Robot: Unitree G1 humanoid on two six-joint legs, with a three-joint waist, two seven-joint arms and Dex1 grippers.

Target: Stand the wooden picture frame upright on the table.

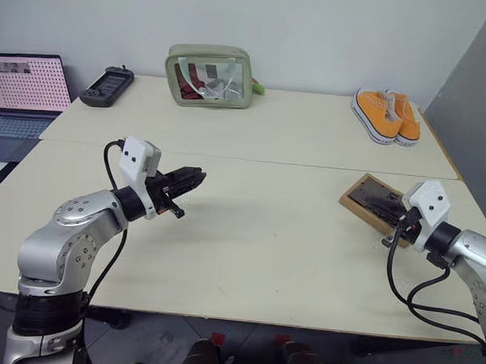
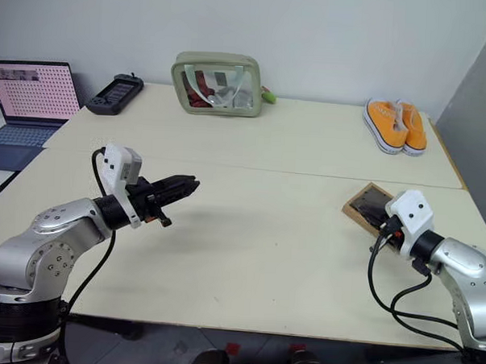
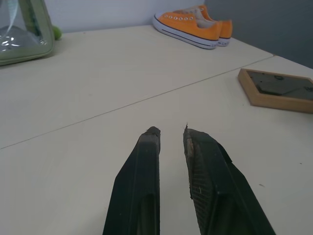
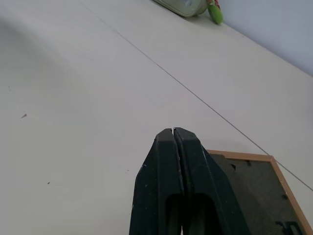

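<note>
The wooden picture frame (image 1: 370, 200) lies flat near the right edge of the table (image 1: 264, 255), its dark grey back panel facing up. My right gripper (image 4: 173, 131) is shut and empty. It hovers at the frame's near corner and points left across the tabletop, with the frame (image 4: 254, 186) just beside its fingers. My left gripper (image 1: 200, 177) hangs above the table's left-centre and points towards the frame (image 3: 279, 88), far short of it. Its fingers (image 3: 146, 161) stand nearly together with a narrow slit and nothing between them.
At the back of the table stand a green see-through pouch (image 1: 209, 76) and a pair of orange sneakers (image 1: 387, 116). A black handheld device (image 1: 106, 85) lies at the back left. An open laptop (image 1: 25, 92) sits on a lower surface to the left.
</note>
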